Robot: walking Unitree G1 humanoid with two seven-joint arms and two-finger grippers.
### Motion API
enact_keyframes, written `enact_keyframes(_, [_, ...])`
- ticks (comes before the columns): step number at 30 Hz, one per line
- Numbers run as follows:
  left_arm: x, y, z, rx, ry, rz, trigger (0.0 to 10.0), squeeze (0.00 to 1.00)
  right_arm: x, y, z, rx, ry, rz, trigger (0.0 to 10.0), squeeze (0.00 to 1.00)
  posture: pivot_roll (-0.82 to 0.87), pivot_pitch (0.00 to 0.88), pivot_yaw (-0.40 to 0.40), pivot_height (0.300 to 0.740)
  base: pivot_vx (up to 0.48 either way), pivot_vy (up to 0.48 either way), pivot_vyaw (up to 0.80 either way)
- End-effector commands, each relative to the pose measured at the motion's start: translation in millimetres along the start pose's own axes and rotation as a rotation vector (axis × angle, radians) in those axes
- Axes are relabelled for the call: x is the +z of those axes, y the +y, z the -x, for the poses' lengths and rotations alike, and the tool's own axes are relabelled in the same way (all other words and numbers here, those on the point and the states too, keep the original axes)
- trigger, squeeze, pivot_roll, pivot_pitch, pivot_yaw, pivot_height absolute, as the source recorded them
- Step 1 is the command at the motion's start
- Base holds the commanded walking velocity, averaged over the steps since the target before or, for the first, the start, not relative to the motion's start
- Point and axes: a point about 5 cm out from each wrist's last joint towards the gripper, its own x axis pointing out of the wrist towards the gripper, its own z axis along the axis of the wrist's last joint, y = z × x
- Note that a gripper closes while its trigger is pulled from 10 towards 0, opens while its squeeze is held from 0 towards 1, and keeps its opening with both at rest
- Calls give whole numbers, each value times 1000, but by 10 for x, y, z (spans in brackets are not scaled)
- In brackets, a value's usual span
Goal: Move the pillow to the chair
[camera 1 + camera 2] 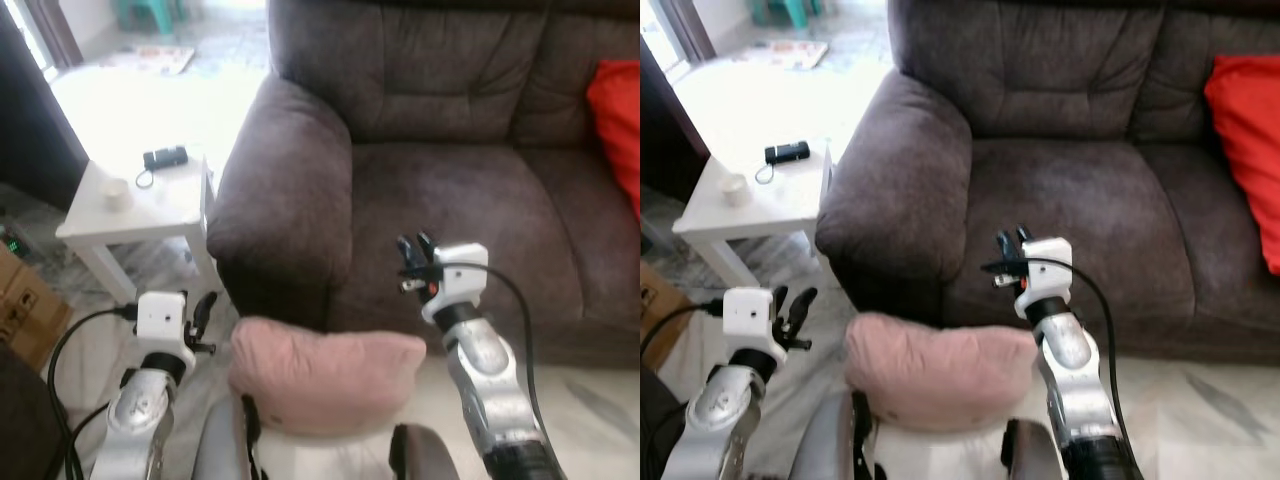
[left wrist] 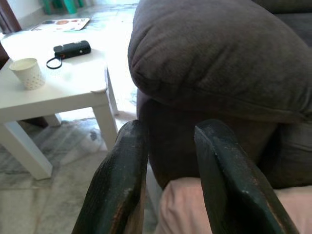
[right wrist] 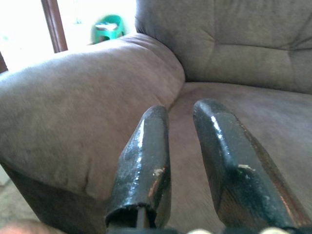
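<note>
Two grippers, left (image 1: 203, 322) and right (image 1: 414, 262), slightly parted, empty. Pillow (image 1: 325, 372) lying unheld, facing the chair (image 1: 450, 190); placing remains.

My left gripper (image 1: 204, 318) sits low at my left side, fingers parted with nothing between them; my right gripper (image 1: 415, 256) is raised higher on a bent arm, fingers likewise parted.
</note>
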Motion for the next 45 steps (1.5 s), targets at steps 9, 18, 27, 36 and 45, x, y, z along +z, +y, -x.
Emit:
enact_keyframes(9, [-32,-14,14,-22,21,4,10000,0,-27,66,-13,30,10,12,10000,0,84,78,-11,557,0,0,0])
enact_keyframes(18, [-25,-26,11,-29,18,3,10000,0,-36,97,-3,44,10,13,10000,0,84,75,-12,557,0,0,707])
enact_keyframes(27, [-33,-27,12,-40,29,7,10000,0,-41,99,-21,39,14,-9,10000,0,90,83,-12,557,0,0,0])
enact_keyframes(36, [-170,-48,-4,-63,96,79,10000,0,-86,93,-16,34,33,-13,10000,0,93,87,-9,557,0,0,0])
enact_keyframes(45, [-609,16,-48,-21,261,111,10000,0,-147,101,-3,36,64,-15,10000,0,90,86,-9,557,0,0,0])
